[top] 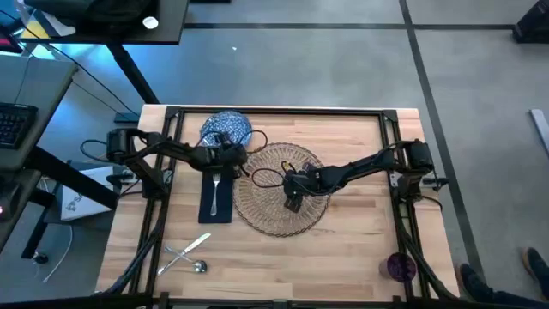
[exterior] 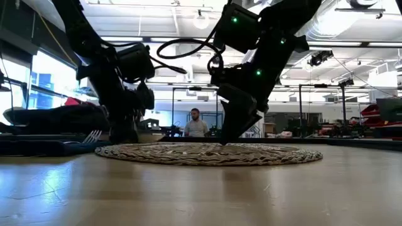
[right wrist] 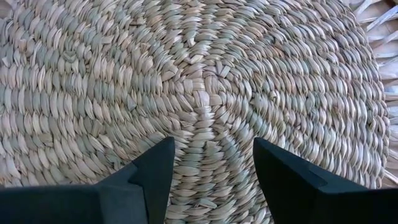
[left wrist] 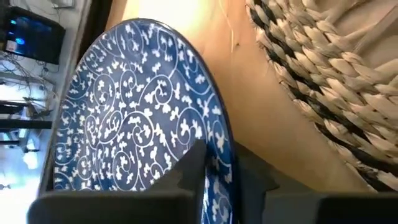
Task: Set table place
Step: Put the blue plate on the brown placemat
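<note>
Gripping 1 plate [left wrist: 134,118], left hand [top: 225,153]; right hand [right wrist: 211,171] wide over 1 placemat [right wrist: 205,81].

No text, label, brand, number or sign can be read in any of the views. The plate [left wrist: 143,118] carries only a white scroll-and-leaf pattern on blue, with no writing. A white sheet [top: 75,202] on the floor beside the table's left edge bears a dark mark too small to make out.
</note>
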Controlling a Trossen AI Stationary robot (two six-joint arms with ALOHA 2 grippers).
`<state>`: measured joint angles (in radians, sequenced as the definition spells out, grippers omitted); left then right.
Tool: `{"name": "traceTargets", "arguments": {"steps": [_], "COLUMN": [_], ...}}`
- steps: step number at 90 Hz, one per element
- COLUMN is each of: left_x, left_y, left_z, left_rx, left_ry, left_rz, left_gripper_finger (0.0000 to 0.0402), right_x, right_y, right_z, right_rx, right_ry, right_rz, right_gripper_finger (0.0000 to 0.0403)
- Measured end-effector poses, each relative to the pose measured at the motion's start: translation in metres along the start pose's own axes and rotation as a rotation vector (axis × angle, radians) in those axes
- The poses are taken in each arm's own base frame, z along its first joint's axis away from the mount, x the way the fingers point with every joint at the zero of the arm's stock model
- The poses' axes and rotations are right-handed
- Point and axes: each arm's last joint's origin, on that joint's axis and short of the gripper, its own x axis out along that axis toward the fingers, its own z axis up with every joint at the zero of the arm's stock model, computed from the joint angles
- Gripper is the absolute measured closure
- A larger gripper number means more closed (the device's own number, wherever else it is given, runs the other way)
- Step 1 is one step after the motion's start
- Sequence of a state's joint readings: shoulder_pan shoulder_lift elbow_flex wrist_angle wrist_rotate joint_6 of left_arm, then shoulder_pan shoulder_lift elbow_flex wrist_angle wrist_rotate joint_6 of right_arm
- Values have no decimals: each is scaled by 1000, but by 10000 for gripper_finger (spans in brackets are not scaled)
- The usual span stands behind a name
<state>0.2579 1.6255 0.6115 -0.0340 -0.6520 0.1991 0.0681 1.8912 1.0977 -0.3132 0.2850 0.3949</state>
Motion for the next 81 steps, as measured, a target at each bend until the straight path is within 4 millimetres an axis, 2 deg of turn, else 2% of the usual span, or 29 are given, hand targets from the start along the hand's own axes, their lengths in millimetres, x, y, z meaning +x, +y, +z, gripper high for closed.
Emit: {"name": "traceTargets", "arguments": {"steps": [14,40,65,81], "left_x": [-4,-16,-34,-52], "left_y": [-3,-19,-37,-48], "left_z": [1,4,7,23], "left_rx": [57,140,203,218], "left_ry": [3,-45,-98,-181], "left_rz": [64,54,112,99], "left_gripper_finger": [392,401,401,400], "right_x": [0,-2,-34,-46], "right_y": [0,2,11,11], "right_z": [0,-1,0,-1], "right_rx": [-11,-47,-112,-122], "right_ry": [-1,-10,-111,-116], "right_rz": [0,-20,-156,-161], "right_gripper_finger": [213,213,213,213]}}
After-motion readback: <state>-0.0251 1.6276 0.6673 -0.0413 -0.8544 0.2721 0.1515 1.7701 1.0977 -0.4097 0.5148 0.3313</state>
